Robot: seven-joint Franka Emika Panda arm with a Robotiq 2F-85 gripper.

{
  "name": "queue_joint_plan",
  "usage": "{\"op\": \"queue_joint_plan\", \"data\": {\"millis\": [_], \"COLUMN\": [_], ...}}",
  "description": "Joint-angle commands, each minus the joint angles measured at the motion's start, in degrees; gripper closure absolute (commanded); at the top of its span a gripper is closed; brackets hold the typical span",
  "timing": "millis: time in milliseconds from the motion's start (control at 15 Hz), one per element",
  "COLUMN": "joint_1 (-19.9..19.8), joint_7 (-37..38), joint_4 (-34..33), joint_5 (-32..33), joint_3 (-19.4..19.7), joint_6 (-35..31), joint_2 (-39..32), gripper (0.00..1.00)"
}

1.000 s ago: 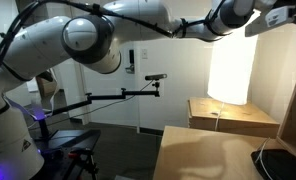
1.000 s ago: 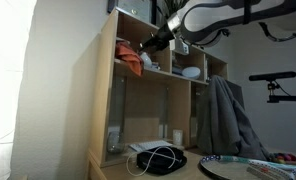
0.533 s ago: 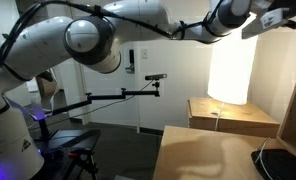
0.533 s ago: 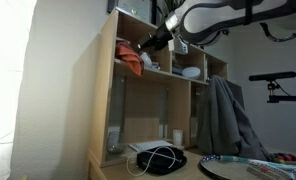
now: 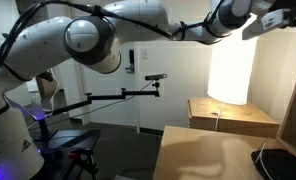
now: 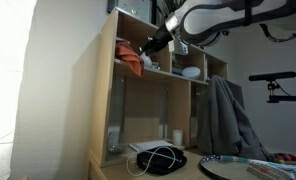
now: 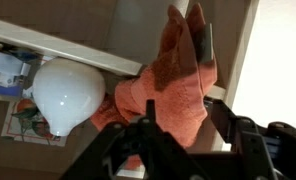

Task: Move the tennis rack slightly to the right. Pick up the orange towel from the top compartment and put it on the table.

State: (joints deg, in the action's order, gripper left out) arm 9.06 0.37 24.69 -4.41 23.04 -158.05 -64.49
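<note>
The orange towel lies bunched in the top compartment of the wooden shelf unit, also seen as a rust patch in an exterior view. My gripper reaches into that compartment, its two dark fingers still apart, one on each side of a hanging fold of the towel. In an exterior view the gripper sits just right of the towel. The tennis rack lies low at the right on the table. In that other exterior view the towel is out of view.
A white rounded vase-like object sits beside the towel. A grey garment hangs by the shelf, white cables lie below. A pale wooden box and black pad rest on the table.
</note>
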Motion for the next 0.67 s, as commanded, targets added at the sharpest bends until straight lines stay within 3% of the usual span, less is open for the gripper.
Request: {"op": "queue_joint_plan", "data": {"millis": [0,267,400,533,600], "joint_1": [0.0,-0.4,-0.6,-0.7,-0.7], "joint_7": [-0.3,0.1,0.3,0.0,0.2], "joint_4": [2.0,2.1,2.0,2.0,2.1], "joint_5": [-0.4,-0.6,-0.7,-0.8,-0.6], "joint_3": [-0.6,-0.7,-0.5,-0.7,-0.5], "joint_6": [0.8,1.0,0.9,1.0,1.2], "joint_2": [1.8,1.8,1.8,1.8,1.8], "gripper": [0.7,0.99,1.0,1.0,0.74]}}
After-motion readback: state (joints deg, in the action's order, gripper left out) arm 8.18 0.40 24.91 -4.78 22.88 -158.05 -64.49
